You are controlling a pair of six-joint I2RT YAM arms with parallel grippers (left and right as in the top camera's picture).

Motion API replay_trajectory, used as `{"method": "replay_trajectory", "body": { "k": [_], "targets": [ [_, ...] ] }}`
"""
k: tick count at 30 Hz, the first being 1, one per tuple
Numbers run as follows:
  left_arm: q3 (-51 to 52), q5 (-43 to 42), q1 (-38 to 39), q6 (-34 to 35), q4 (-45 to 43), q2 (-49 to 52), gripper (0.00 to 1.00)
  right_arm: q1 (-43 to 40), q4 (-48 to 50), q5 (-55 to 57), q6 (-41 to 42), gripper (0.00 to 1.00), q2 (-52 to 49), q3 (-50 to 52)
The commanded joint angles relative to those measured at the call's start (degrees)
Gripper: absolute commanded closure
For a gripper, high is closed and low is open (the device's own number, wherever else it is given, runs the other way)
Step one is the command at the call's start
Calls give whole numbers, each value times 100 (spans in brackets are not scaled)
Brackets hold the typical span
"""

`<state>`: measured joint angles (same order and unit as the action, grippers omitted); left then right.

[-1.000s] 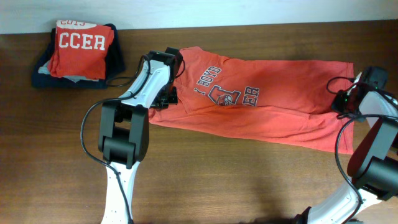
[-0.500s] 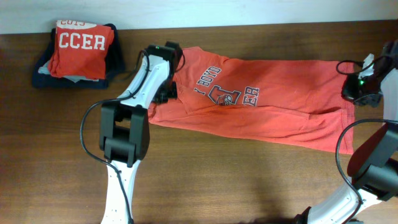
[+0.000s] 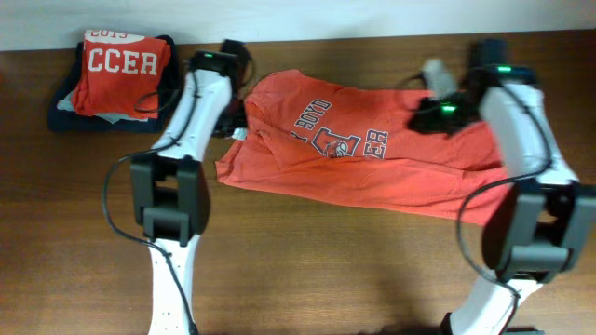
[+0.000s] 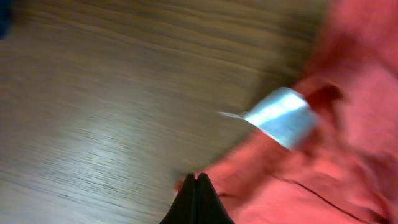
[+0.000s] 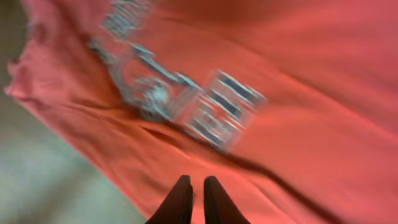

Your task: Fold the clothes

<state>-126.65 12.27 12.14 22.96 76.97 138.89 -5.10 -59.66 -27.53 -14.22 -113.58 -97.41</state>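
A red T-shirt (image 3: 410,163) with a grey chest print lies spread flat across the table's far half. My left gripper (image 3: 238,128) is at its left edge beside the collar. In the left wrist view its fingers (image 4: 196,177) are shut, with the shirt's edge (image 4: 348,174) at their tips and the silver neck tag (image 4: 283,115) just ahead. My right gripper (image 3: 424,116) hovers over the shirt to the right of the print. In the right wrist view its fingers (image 5: 194,180) are nearly together above the cloth (image 5: 311,93), and I see nothing pinched between them.
A stack of folded clothes (image 3: 116,74), with a red shirt on top of dark ones, sits at the far left corner. The bare wooden table (image 3: 354,270) spreads in front of the shirt. The wall edge runs along the far side.
My right arm has swung from the shirt's right edge leftward to over its right part. My left gripper has shifted up and left, and the shirt's left edge has moved slightly left with it.
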Motion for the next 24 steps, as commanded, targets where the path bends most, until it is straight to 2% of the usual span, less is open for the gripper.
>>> {"method": "replay_trajectory", "body": {
  "k": [1, 5, 8, 10, 11, 12, 13, 16, 17, 24],
  "targets": [
    [-70, -282, -579, -109, -13, -7, 94, 1060, 437, 330, -9, 85, -66, -55],
    [-70, -911, -1025, -684, -149, -9, 81, 2057, 973, 1250, 166, 80, -251, -20],
    [-70, -1596, -1285, -1285, -313, -7, 64, 2662, 1338, 1773, 273, 64, -431, -22],
    [-70, -1906, -1414, -1644, -417, -7, 58, 3038, 1565, 2151, 273, 59, -562, -22],
    [-70, -1996, -1467, -1755, -450, -7, 52, 3185, 1639, 2350, 278, 55, -616, -22],
    [-70, -2009, -1508, -1790, -461, -7, 40, 3338, 1718, 2605, 350, 54, -691, -22],
    [-70, -2002, -1541, -1790, -470, -7, 30, 3473, 1784, 2850, 457, 53, -765, -22],
    [-70, -2004, -1606, -1790, -472, -7, 13, 3729, 1862, 3198, 584, 54, -960, -22],
    [-70, -2000, -1606, -1790, -474, -7, 1, 3777, 1871, 3204, 623, 54, -999, -22],
    [-70, -2002, -1606, -1790, -474, -7, 1, 3928, 1967, 3161, 769, 54, -1292, -20]
  ]
}}
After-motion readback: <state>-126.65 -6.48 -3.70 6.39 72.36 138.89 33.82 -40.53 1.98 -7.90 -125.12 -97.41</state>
